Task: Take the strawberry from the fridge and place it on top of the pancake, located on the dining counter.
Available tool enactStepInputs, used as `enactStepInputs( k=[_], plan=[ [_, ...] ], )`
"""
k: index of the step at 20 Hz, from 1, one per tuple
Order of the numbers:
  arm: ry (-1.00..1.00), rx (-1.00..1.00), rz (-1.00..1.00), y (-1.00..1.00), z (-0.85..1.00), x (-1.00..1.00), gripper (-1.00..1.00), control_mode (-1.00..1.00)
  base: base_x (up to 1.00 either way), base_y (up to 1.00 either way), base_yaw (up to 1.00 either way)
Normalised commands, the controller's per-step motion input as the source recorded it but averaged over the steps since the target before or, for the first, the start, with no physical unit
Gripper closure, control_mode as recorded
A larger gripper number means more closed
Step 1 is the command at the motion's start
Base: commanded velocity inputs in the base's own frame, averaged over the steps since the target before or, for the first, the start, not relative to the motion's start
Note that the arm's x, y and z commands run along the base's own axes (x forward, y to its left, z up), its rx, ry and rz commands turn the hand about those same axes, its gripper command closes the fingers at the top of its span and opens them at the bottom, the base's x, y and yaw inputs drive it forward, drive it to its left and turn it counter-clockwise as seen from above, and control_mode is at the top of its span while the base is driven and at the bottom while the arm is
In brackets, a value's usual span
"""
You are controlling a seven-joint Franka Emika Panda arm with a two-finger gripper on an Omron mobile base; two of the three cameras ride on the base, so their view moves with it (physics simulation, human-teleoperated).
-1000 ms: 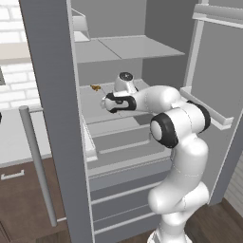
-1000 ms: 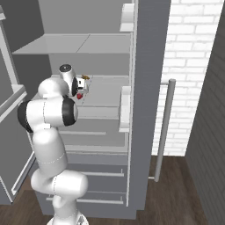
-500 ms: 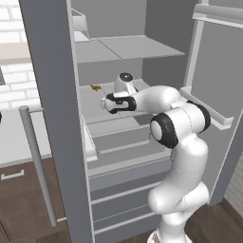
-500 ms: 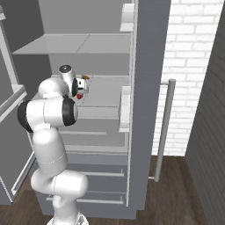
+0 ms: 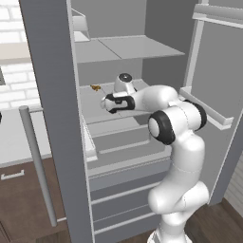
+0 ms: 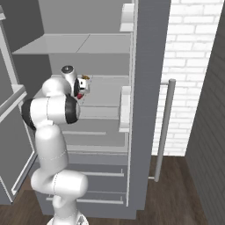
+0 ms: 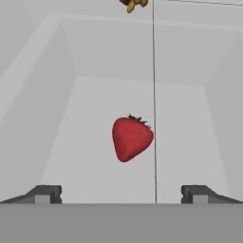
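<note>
Hidden first: in the left base view the gripper [image 5: 105, 104] is mostly masked by the wrist, so its fingers can't be read there. In the right base view the strawberry [image 6: 79, 95] is just a red speck peeking out beside the hand, low against the shelf [image 6: 103, 94]. The small yellow-brown food item [image 7: 134, 4] is cut off by the top edge of the hand view; it sits toward the back edge of the same shelf (also a tiny blob in the left base view [image 5: 95, 87]). Pancake and dining counter – can't place them from these frames.

Versus the earlier frames: a small change – elbow and hand have shifted slightly to the right in the right base view; open fridge doors match a second ago; base has not driven.

Pincer: in the hand view the gripper [image 7: 121, 193] is spread wide, fingertips [image 7: 45, 193] far apart at the lower left and lower right. It holds nothing and touches nothing. The strawberry [image 7: 132, 138] lies on the grey shelf floor [image 7: 85, 156] ahead of the tips, roughly centred between them but clear of both, leafy cap tilted up to the right. A thin vertical seam line runs just right of the berry.
</note>
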Motion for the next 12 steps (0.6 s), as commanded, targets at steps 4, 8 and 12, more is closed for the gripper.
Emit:
enactStepInputs(
  k=[4,8,12],
  plan=[
    [0.00,0.00,0.00,0.00,-0.04,0.12,-1.00,-1.00,0.00,0.00,0.00],
    [0.00,0.00,0.00,0.00,-0.06,0.10,-1.00,-1.00,0.00,0.00,0.00],
    [0.00,0.00,0.00,0.00,-0.07,0.13,-1.00,-1.00,0.00,0.00,0.00]
  ],
)
